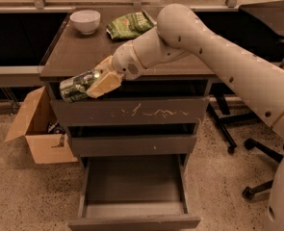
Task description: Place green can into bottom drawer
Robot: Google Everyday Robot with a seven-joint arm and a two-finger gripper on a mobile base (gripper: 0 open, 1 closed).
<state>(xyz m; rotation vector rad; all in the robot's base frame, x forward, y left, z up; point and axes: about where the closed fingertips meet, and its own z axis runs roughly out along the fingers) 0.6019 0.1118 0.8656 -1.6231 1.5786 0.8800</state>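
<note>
The green can (76, 85) is held on its side in my gripper (99, 82), whose pale fingers are shut on it. The can hangs in the air in front of the cabinet's front left edge, at the height of the cabinet top. The bottom drawer (134, 184) is pulled open below, a plain grey-brown box with nothing in it. My arm reaches in from the right across the cabinet top (79, 52).
A white bowl (85, 21) and a green snack bag (130, 24) sit at the back of the cabinet top. An open cardboard box (35, 129) stands on the floor at the left. Office chair legs (250, 170) stand at the right.
</note>
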